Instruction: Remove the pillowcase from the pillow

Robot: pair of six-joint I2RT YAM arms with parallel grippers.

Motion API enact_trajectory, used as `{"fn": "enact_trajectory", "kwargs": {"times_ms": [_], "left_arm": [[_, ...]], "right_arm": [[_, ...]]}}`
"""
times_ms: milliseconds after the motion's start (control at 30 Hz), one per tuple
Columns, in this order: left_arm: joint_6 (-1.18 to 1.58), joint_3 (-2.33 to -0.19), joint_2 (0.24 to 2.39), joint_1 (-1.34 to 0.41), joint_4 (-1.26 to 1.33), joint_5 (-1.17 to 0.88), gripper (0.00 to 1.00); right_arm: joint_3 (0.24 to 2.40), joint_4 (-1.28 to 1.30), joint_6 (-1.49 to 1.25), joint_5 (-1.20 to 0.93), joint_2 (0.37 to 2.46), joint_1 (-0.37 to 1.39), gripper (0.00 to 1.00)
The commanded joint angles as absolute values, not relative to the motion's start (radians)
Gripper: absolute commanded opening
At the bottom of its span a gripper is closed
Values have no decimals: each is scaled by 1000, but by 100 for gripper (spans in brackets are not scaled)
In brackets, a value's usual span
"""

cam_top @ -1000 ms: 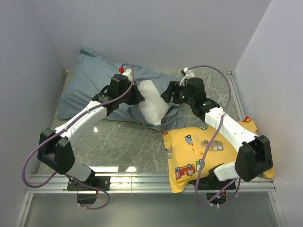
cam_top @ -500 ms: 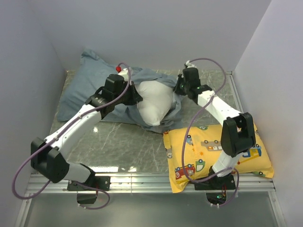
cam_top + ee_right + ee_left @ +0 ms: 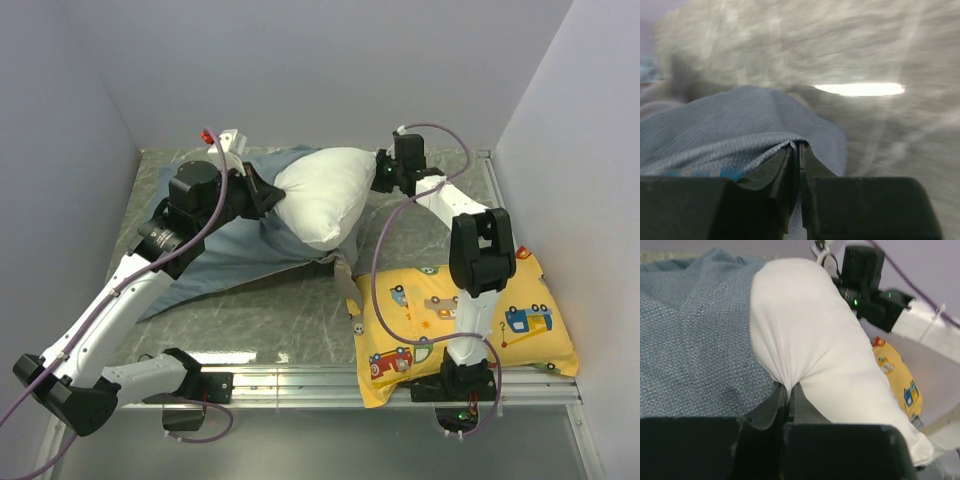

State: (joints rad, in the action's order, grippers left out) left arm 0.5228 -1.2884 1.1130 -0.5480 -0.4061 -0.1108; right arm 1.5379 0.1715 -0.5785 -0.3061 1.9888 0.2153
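The blue-grey pillowcase lies rumpled at the table's back left, with the white pillow bulging mostly out of it. My left gripper pinches pillow fabric, probably to anchor it. My right gripper is clamped on a pillowcase edge, ready to pull the cover away.

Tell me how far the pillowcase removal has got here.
Partly done: much of the pillow is bare white. In hand: the left gripper pinches the pillow, and the right gripper pinches the pillowcase. Left: the pillow's end by the left gripper still has the cloth beneath and behind it, so the two need pulling fully apart.
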Motion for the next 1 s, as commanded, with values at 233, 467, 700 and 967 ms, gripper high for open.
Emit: {"fn": "enact_trajectory", "kwargs": {"times_ms": [233,467,700,967], "left_arm": [[727,-1288,1227,-543,167,347,0],[750,-1557,1492,-540,157,242,0],[724,-1566,1604,-538,120,152,0],[768,-1450,1701,-557,172,-113,0]], "right_arm": [[1401,-308,-829,-822,1965,229,39],[1350,-103,-648,-657,1878,236,60],[1283,143,-603,-258,1706,189,72],[1106,92,-597,-115,1353,179,79]]}}
